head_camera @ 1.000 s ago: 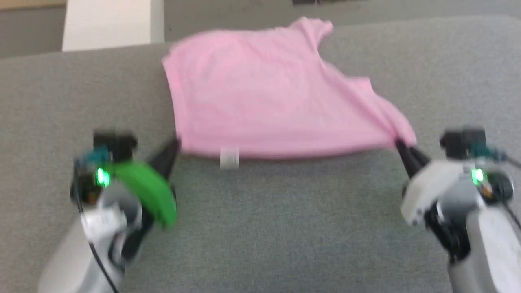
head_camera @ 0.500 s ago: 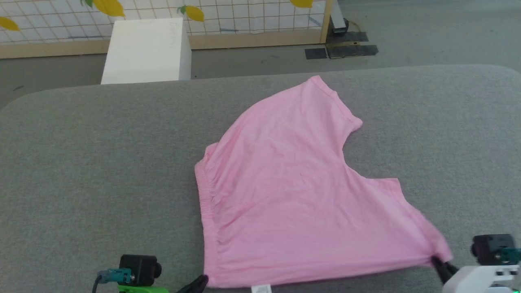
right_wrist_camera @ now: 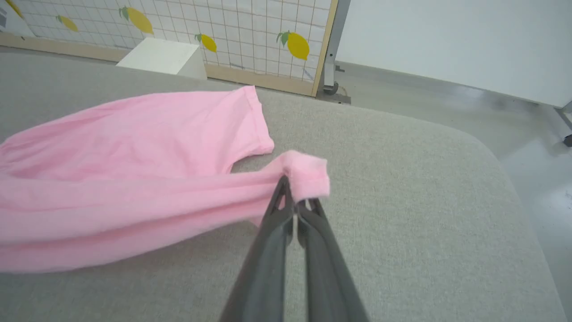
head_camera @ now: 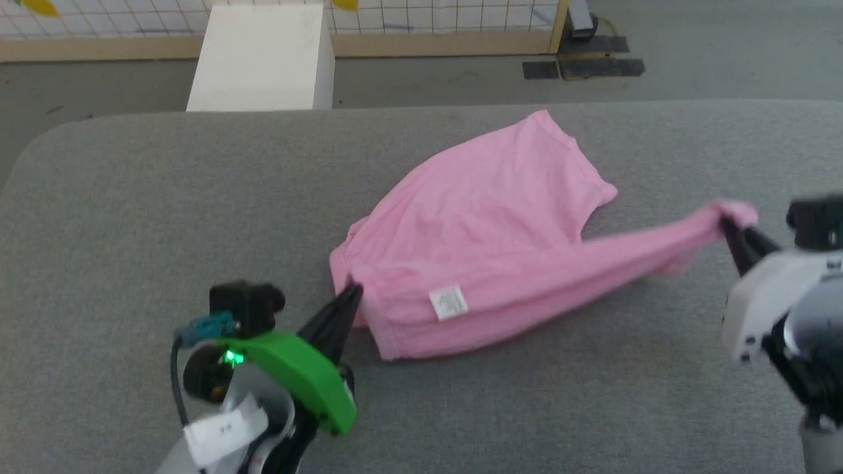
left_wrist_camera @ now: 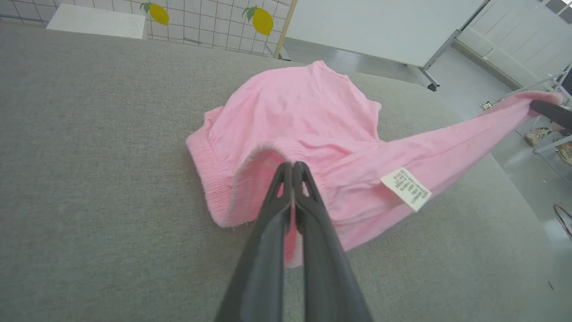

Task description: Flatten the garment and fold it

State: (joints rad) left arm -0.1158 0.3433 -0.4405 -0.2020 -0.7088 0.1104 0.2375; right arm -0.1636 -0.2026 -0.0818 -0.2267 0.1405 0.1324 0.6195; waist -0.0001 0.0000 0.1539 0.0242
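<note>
Grey padded table (head_camera: 132, 197) lies beneath my left pincer (head_camera: 352, 293) and right pincer (head_camera: 728, 227). One pink garment (head_camera: 487, 217) spans between the two. Half a second ago it lay spread flat; now its near edge is lifted and rolled over, so folding has probably begun. The left pinches the waistband corner, the right a leg hem. One white label (head_camera: 448, 303) lies near the left pincer.
</note>
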